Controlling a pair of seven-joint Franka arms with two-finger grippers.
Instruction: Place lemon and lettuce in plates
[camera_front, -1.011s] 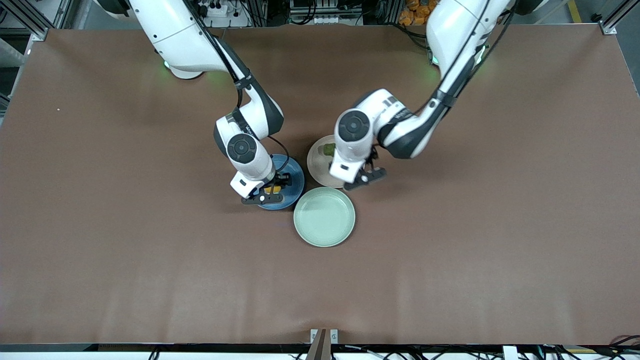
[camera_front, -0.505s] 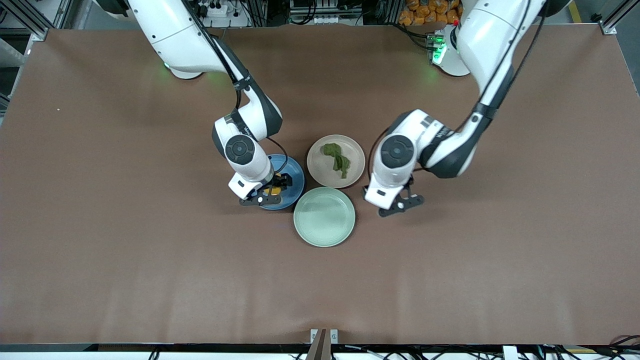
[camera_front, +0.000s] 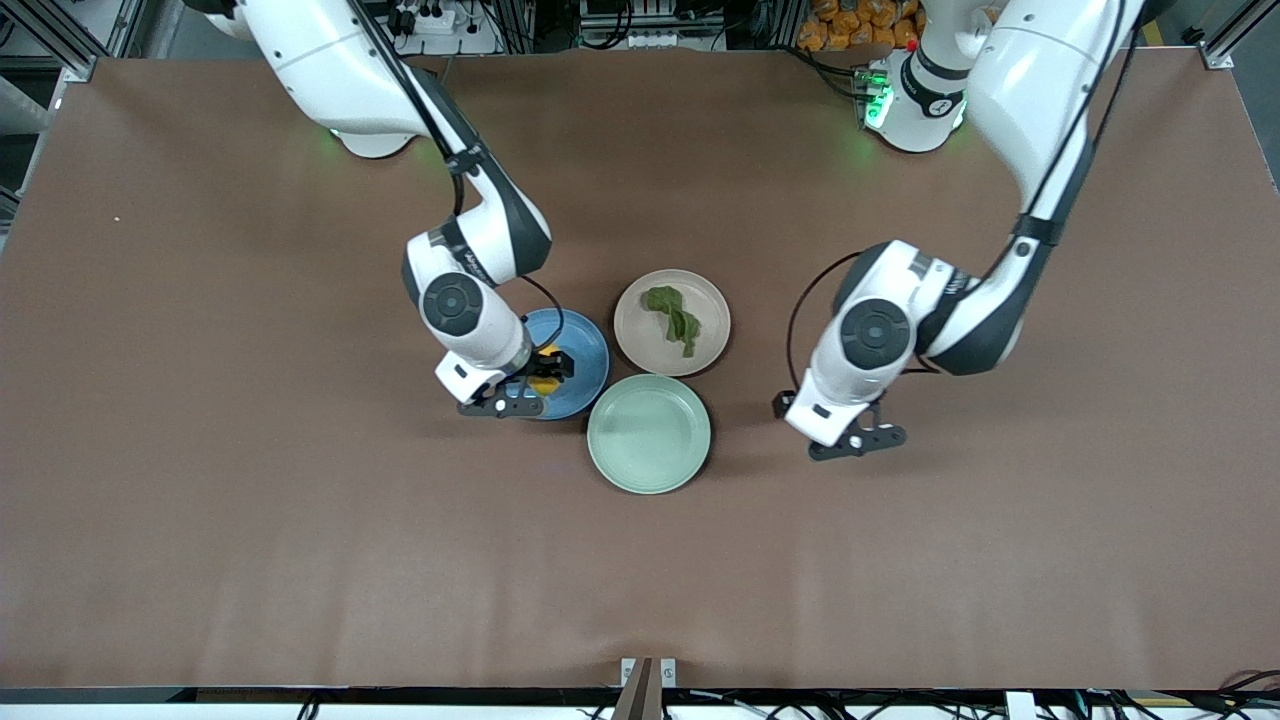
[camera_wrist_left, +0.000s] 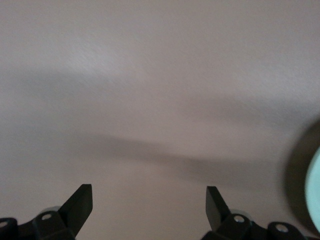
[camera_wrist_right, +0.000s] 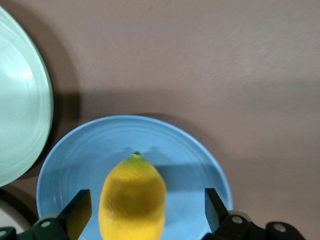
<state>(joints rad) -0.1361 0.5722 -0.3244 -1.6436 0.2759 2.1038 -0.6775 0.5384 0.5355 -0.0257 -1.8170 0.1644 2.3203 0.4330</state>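
The yellow lemon (camera_wrist_right: 132, 197) lies on the blue plate (camera_wrist_right: 190, 165), between the spread fingers of my right gripper (camera_wrist_right: 145, 200), which is open and does not touch it. In the front view the lemon (camera_front: 546, 383) shows under the right gripper (camera_front: 522, 390) on the blue plate (camera_front: 588, 350). The dark green lettuce (camera_front: 675, 318) lies in the beige-pink plate (camera_front: 712, 340). My left gripper (camera_front: 848, 440) is open and empty over bare table, toward the left arm's end from the plates; the left wrist view shows it (camera_wrist_left: 149, 196) over bare table.
An empty mint-green plate (camera_front: 648, 433) sits nearer the front camera, close beside both other plates. Its rim also shows in the right wrist view (camera_wrist_right: 20, 125) and at the edge of the left wrist view (camera_wrist_left: 316, 175). Brown table (camera_front: 300, 520) spreads all around.
My left gripper has moved off the beige-pink plate toward the left arm's end of the table, uncovering the lettuce lying in the plate. My right gripper has shifted slightly over the blue plate.
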